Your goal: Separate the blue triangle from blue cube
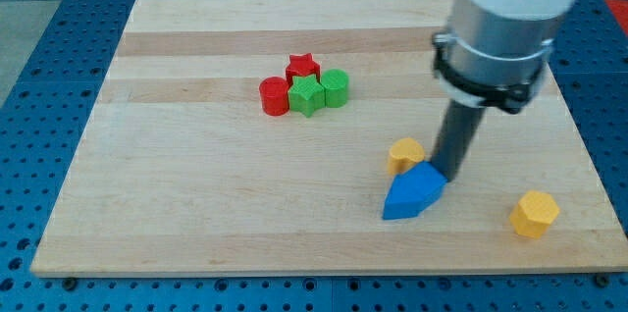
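Two blue blocks lie pressed together as one blue mass at the view's lower middle-right. The pointed part at its lower left looks like the blue triangle. The squarer part at its upper right looks like the blue cube. I cannot make out the seam between them. My tip is at the cube's right upper edge, touching or nearly touching it. The dark rod rises from there to the arm's grey and white body.
A yellow block sits just above-left of the blue blocks, close to my tip. A yellow hexagon lies near the board's lower right edge. A red star, red cylinder, green star and green block cluster at upper middle.
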